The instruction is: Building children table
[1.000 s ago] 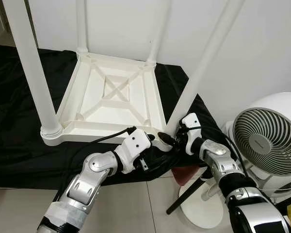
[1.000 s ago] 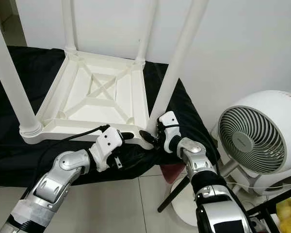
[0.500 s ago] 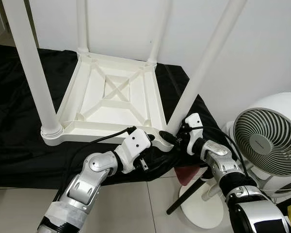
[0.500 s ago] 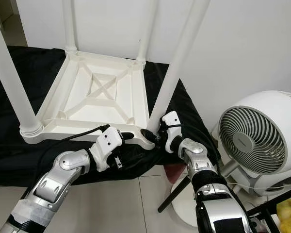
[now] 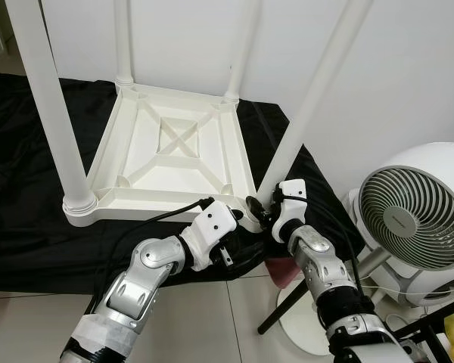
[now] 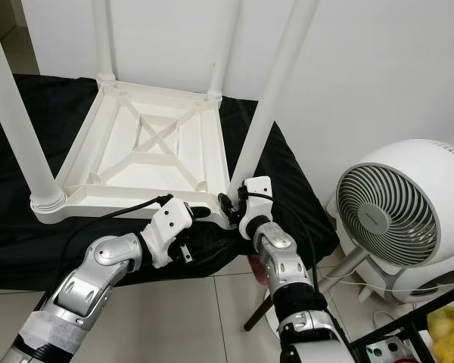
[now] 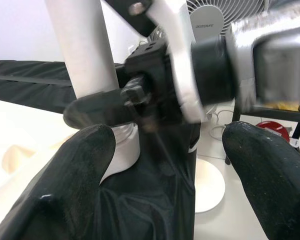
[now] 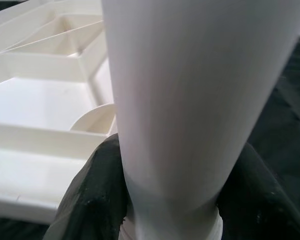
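A white plastic children's table point(image 5: 174, 155) lies upside down on a black cloth, with its legs standing up. The near-right leg point(image 5: 312, 98) leans slightly out from its corner socket. My right gripper point(image 5: 262, 212) is shut on this leg just above its base; in the right wrist view the leg point(image 8: 190, 95) sits between both black fingers point(image 8: 90, 195). My left gripper point(image 5: 240, 254) hangs open just below the same corner, holding nothing. In the left wrist view its fingers point(image 7: 82, 165) stand wide apart, facing the right wrist and the leg point(image 7: 82, 45).
The black cloth point(image 5: 30, 227) covers a low platform whose front edge is by my arms. A white fan point(image 5: 412, 219) on a round base point(image 5: 312, 321) stands close on the right. A white wall rises behind. A red object point(image 5: 285, 274) lies under the cloth's corner.
My right forearm has swung inward toward the left while its gripper stays on the leg's base. The left arm has not moved. The view has shifted slightly.
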Controlling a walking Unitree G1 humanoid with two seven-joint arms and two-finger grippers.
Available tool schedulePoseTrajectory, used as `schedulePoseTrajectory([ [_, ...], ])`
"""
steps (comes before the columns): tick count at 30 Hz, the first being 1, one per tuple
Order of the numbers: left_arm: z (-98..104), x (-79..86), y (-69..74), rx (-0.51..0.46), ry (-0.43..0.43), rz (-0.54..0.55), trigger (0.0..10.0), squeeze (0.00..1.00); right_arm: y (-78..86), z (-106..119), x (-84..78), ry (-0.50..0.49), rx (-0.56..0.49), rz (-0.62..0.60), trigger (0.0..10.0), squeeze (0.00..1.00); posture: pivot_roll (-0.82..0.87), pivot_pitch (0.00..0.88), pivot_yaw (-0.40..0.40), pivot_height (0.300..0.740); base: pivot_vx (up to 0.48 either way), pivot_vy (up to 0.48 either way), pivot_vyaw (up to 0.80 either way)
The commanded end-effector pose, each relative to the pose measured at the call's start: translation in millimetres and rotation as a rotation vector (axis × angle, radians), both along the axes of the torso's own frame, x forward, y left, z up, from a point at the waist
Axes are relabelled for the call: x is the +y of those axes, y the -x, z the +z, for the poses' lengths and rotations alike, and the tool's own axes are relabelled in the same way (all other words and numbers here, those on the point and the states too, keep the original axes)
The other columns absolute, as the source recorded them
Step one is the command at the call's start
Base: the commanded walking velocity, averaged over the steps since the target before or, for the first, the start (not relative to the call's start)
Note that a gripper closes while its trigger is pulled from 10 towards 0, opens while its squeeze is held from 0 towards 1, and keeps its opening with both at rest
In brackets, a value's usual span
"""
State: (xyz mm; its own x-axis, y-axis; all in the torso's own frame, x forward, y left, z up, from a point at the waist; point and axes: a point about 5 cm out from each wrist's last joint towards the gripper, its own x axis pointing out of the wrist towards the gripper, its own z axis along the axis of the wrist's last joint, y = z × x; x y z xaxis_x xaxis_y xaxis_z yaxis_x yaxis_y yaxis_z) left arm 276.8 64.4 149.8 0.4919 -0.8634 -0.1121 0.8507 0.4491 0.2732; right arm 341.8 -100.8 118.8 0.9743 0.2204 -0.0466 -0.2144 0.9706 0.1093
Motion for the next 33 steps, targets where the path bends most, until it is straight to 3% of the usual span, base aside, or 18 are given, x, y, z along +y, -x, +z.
schedulePoseTrajectory([
  [1, -0.3, -2.6, 1.2, -0.002, 0.003, 0.016, 10.0, 0.0, 4.6, -14.1, -3.7, 0.004, 0.077, -0.091, 10.0, 0.0, -0.02, 0.0, -0.175, 0.74, 0.0, 0.0, 0.0],
  [4, -0.1, -2.0, 1.0, -0.002, 0.005, 0.02, 10.0, 0.0, 9.0, -6.7, 6.3, -0.05, 0.049, -0.05, 10.0, 0.0, -0.02, 0.0, -0.178, 0.74, 0.0, 0.0, 0.0],
  [9, -1.9, -2.3, 1.9, 0.0, 0.001, 0.017, 10.0, 0.0, 11.7, 1.8, 3.6, -0.048, 0.011, -0.027, 10.0, 0.0, -0.02, 0.0, -0.179, 0.74, 0.0, 0.0, 0.0],
  [10, -1.7, -2.5, 1.7, 0.0, 0.002, 0.017, 10.0, 0.0, 12.2, 2.1, 1.8, -0.054, 0.009, -0.029, 10.0, 1.0, -0.02, 0.0, -0.18, 0.74, 0.0, 0.0, 0.0],
  [16, -1.3, -2.5, 2.2, -0.001, 0.004, 0.018, 10.0, 0.0, 17.8, 7.2, 0.4, -0.044, -0.013, 0.002, 10.0, 1.0, -0.02, 0.0, -0.182, 0.74, 0.0, 0.0, 0.0],
  [17, -2.2, -2.3, 2.8, 0.001, 0.003, 0.018, 10.0, 0.0, 19.7, 8.2, -0.1, -0.04, -0.023, 0.04, 10.0, 0.73, -0.02, 0.0, -0.182, 0.74, 0.0, 0.0, 0.0],
  [19, -2.7, -2.2, 3.2, 0.002, 0.002, 0.018, 10.0, 0.0, 21.3, 8.9, -0.6, -0.037, -0.028, 0.066, 10.0, 0.73, -0.02, 0.0, -0.182, 0.74, 0.0, 0.0, 0.0],
  [20, -3.2, -2.0, 3.5, 0.002, 0.001, 0.018, 10.0, 0.0, 23.0, 10.7, -6.7, -0.022, -0.047, 0.071, 10.0, 0.0, -0.02, 0.0, -0.182, 0.74, 0.0, 0.0, 0.0],
  [26, -2.9, -1.2, 2.6, -0.005, 0.0, 0.025, 10.0, 0.0, 28.6, 8.8, -17.4, 0.014, -0.071, 0.072, 10.0, 0.0, -0.01, 0.0, -0.185, 0.74, 0.0, 0.0, 0.0],
  [29, -1.2, 2.9, -1.6, -0.03, -0.002, 0.073, 10.0, 0.0, 40.0, 7.7, -25.5, 0.054, -0.139, 0.06, 10.0, 0.0, -0.01, 0.0, -0.184, 0.74, 0.0, 0.0, 0.0],
  [33, -1.4, 7.0, -4.2, -0.043, -0.002, 0.112, 10.0, 0.0, 49.3, 3.4, -32.5, 0.054, -0.153, 0.035, 10.0, 0.0, -0.01, 0.0, -0.185, 0.74, 0.0, 0.0, 0.0],
])
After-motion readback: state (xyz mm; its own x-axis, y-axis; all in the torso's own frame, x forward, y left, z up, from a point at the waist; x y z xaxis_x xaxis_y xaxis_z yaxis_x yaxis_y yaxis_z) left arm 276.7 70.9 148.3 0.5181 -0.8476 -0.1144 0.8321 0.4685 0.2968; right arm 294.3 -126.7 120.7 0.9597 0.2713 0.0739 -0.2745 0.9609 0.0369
